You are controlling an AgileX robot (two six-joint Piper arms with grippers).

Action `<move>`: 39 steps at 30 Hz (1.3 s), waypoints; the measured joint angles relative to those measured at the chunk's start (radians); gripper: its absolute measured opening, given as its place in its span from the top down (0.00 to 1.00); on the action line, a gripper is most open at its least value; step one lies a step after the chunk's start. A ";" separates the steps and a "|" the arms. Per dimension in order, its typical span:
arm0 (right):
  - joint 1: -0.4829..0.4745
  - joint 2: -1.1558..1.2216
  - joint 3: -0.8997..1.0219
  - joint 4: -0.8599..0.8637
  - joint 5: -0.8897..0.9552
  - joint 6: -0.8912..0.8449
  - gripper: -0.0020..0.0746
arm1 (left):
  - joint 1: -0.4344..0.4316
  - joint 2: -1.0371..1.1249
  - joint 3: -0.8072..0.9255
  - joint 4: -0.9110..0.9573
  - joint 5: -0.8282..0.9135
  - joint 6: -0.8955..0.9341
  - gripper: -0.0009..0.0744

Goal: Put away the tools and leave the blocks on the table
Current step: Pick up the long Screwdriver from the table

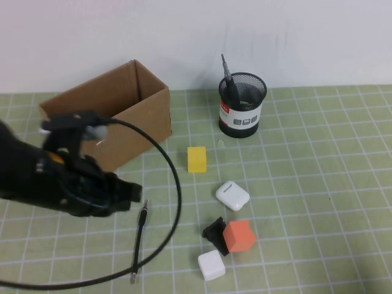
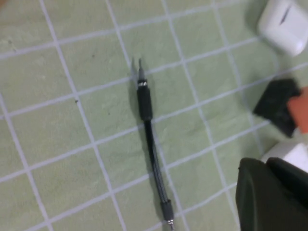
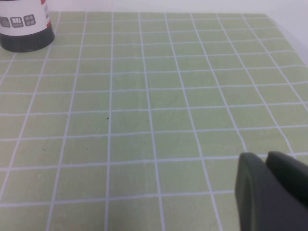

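One tool, a thin black pen-like tool (image 1: 139,244), is left out on the worktop (image 1: 318,184) just below and beside the clenched, empty left hand (image 1: 136,192), while a dark-handled tool (image 1: 228,76) already stands in the mesh pen cup (image 1: 242,105), well beyond that hand; no scissors show. The yellow block (image 1: 196,159), white case (image 1: 232,195), orange block (image 1: 239,236), black piece (image 1: 215,232) and white cube (image 1: 211,265) sit apart to the hand's far side, out of the way, a cardboard box (image 1: 110,110) behind it. The right hand (image 3: 272,192), clenched and empty, hangs over bare mat away from everything.
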 joint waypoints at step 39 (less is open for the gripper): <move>0.000 0.000 0.000 0.000 0.000 0.000 0.99 | -0.125 0.507 -0.210 0.426 -0.058 -0.424 0.61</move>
